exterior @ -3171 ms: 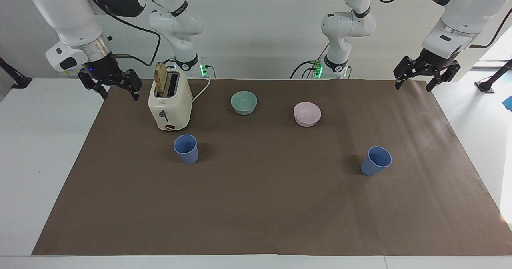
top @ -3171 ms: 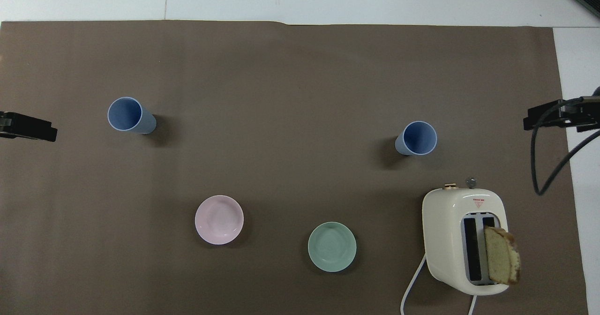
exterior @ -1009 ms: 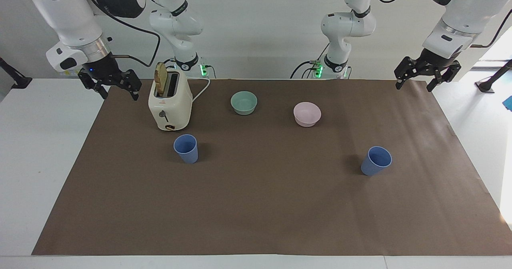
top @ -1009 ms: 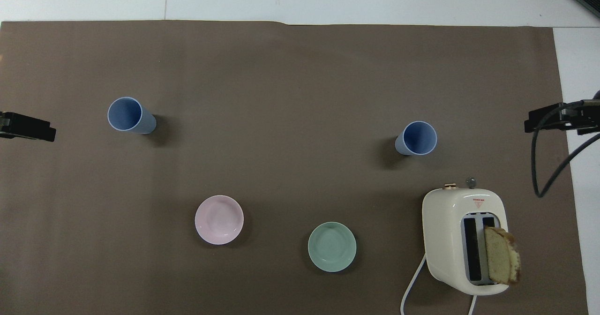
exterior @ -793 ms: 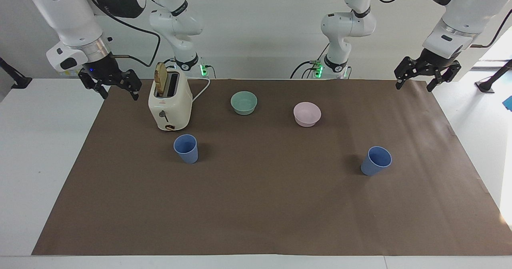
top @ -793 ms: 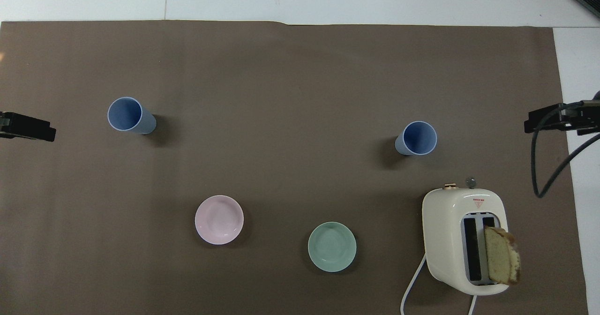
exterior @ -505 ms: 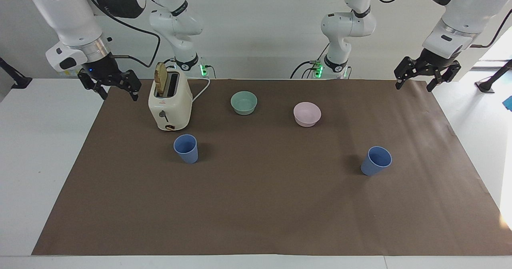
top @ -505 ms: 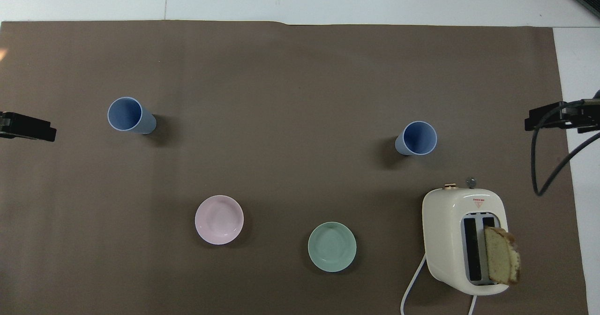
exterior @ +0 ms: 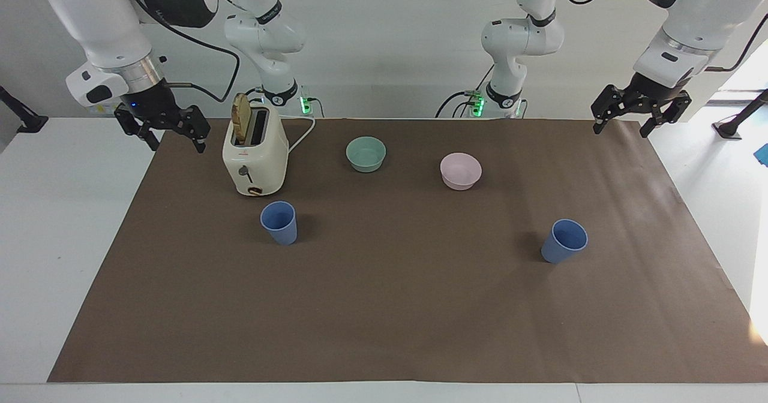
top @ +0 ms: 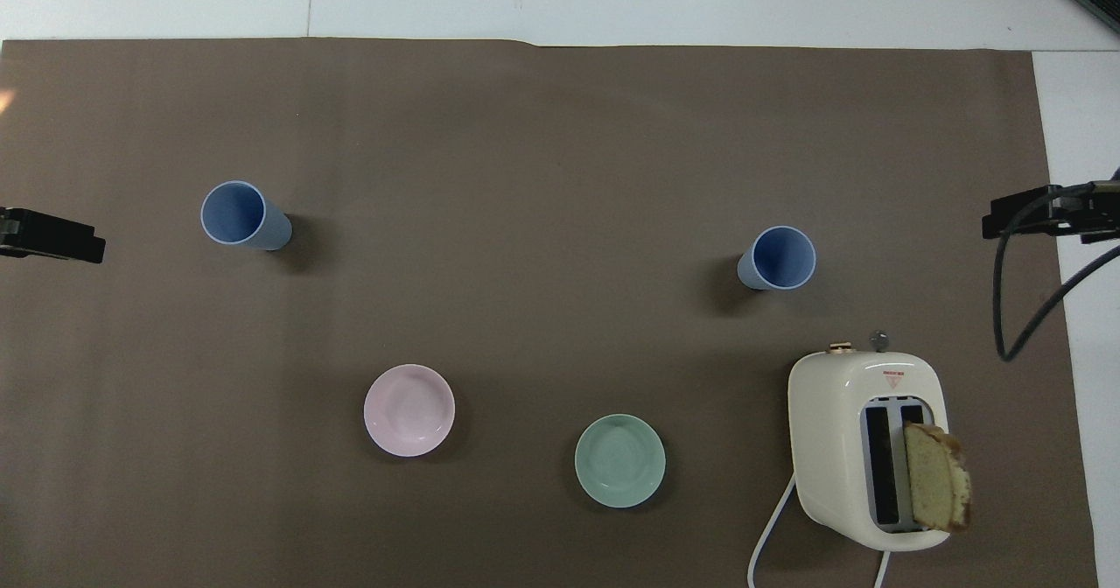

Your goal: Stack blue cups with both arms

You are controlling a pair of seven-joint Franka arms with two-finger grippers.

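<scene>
Since both blue cups stand upright and untouched on the brown mat, I judge the stacking has not started. One blue cup [exterior: 279, 222] sits just beside the toaster [exterior: 254, 156], farther from the robots than it, toward the right arm's end of the table; the other blue cup [exterior: 564, 240] stands well apart from it toward the left arm's end, with bare mat around it. They look like thin matte plastic tumblers, so I expect them to be light, fairly stiff, a little springy at the rim and easy to tip or skid on the mat. I would take each across the wall just below the rim, squeezing gently, since the taper may let a low grip slide.

Nearer to the robots are the teal bowl [exterior: 366, 153] and the pink bowl [exterior: 461, 171], and a slice of bread [exterior: 241, 117] pokes up from the toaster.

My right gripper [exterior: 171, 137] hovers over the mat's edge beside the toaster, jaws spread wide and empty. My left gripper [exterior: 624, 126] hangs over the mat's side at its own end, likewise wide and empty.
</scene>
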